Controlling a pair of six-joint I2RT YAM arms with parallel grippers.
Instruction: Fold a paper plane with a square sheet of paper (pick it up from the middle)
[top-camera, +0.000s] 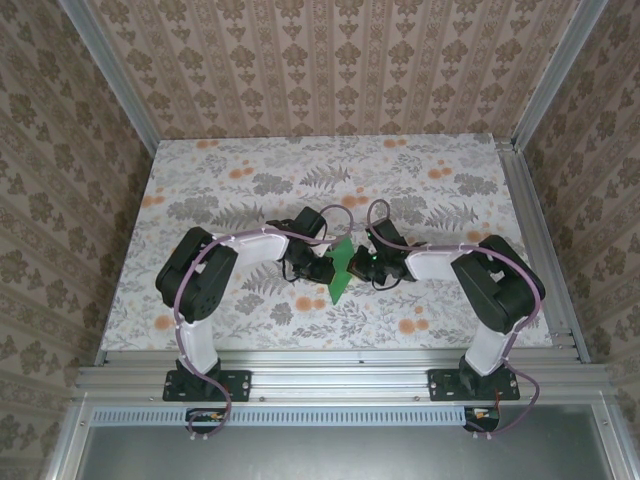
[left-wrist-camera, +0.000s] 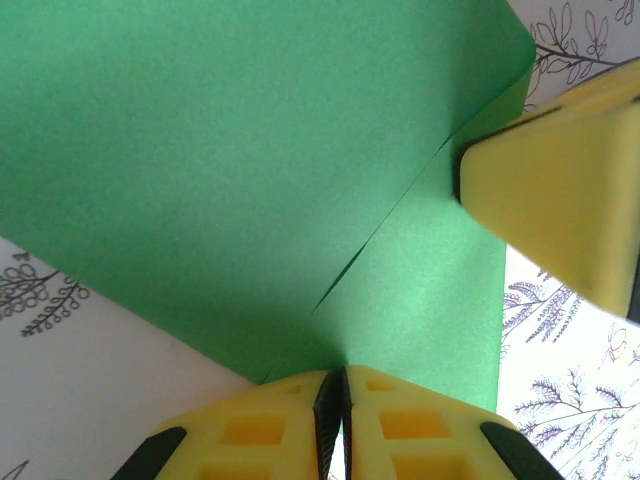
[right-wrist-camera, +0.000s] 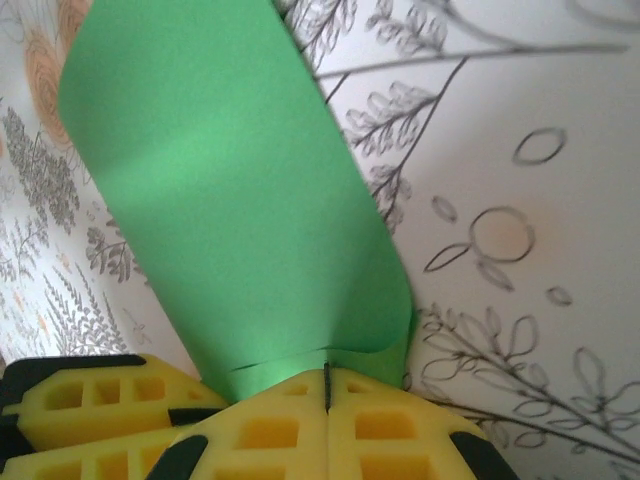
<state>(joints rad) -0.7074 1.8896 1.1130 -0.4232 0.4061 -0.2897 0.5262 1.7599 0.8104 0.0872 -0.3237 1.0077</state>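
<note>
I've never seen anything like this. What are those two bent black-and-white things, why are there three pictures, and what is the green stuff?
They are two robot arms bolted to the near edge of a flower-patterned table. The overhead picture looks down on both. The other two come from cameras on each wrist, so the yellow fingers fill the foreground. The green thing is the square sheet of paper, already partly folded. The left gripper is partly open at its edge and the right gripper is pinched shut on it, holding it over the middle of the table.
</note>
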